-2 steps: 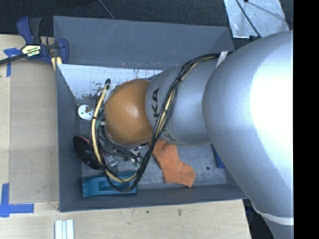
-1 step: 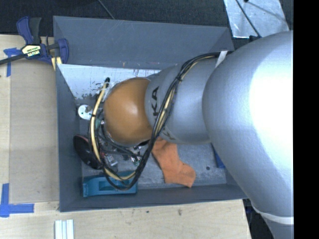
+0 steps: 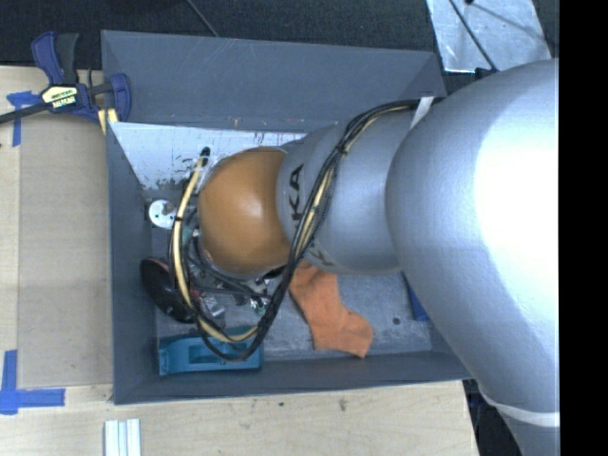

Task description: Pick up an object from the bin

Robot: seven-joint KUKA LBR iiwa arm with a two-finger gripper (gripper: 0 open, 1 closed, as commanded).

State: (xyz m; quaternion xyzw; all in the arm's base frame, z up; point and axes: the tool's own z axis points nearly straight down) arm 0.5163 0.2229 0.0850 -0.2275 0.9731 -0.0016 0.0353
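one grey bin [image 3: 266, 74], orange cloth [image 3: 332, 323], dark floor [image 3: 304, 3]

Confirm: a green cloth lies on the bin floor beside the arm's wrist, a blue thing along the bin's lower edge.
The cloth is orange, not green, as the camera view shows. It lies beside the wrist, the blue thing along the lower edge of the bin.
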